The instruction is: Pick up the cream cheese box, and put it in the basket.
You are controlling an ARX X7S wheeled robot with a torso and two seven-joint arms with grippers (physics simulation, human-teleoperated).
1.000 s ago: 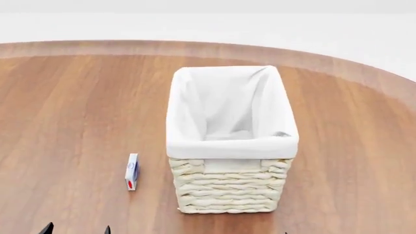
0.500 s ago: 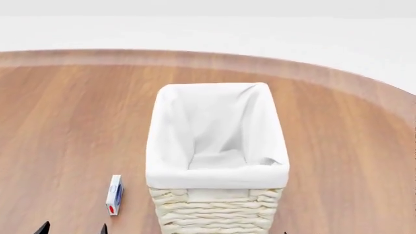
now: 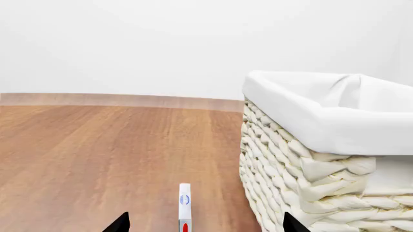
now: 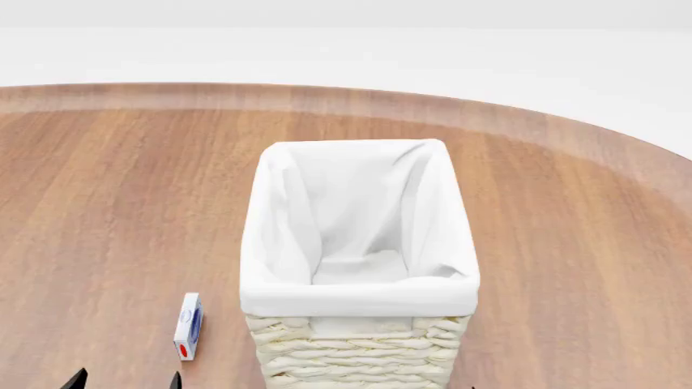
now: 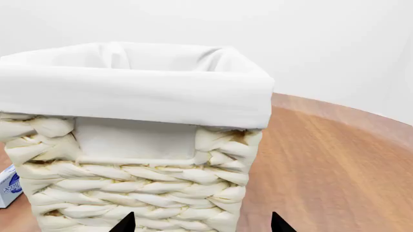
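The cream cheese box [image 4: 188, 327], thin and white with a blue logo and a red mark, stands on its edge on the wooden table, just left of the basket [image 4: 360, 348]. The basket is tall, cream woven wicker with a white cloth liner; nothing shows inside it. My left gripper [image 4: 125, 381] is open and empty, its black fingertips at the bottom edge just short of the box. In the left wrist view the box [image 3: 184, 208] lies between the tips of the gripper [image 3: 201, 224]. My right gripper [image 5: 201, 223] is open and empty, facing the basket's front wall [image 5: 135, 193].
The round wooden table [image 4: 97, 203] curves away at the back and right, with a white floor beyond its edge. The box's end [image 5: 9, 186] shows left of the basket in the right wrist view.
The head view shifted so the basket and box sit lower and nearer in frame than a second ago; over the last half second almost nothing moved. Both grippers stay open.
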